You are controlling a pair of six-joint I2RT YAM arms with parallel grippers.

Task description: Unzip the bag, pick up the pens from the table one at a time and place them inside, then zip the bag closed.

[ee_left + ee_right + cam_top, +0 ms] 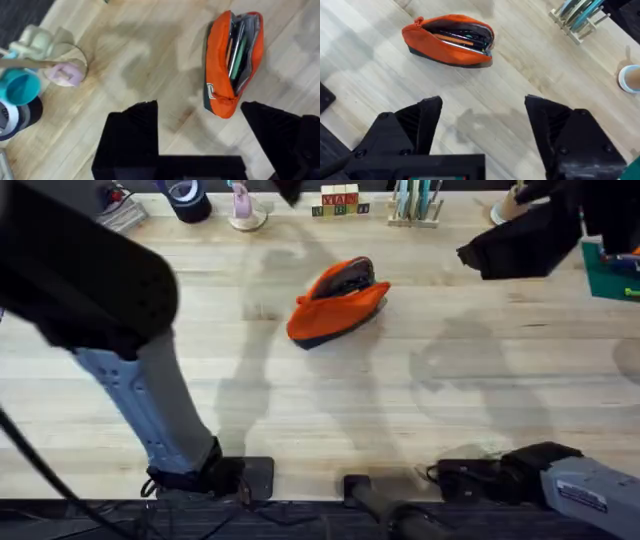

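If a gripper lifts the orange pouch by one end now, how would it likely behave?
The orange pouch looks soft and would probably sag. Its zipper gapes open over the pens inside, so tilting might spill them. It seems light.

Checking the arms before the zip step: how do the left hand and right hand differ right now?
The left hand hangs above the table beside the bag's closed end; the right hand faces its long side. In the overhead view the left arm looms large at upper left, the right arm at upper right. Both hands are open and empty, clear of the unzipped bag.
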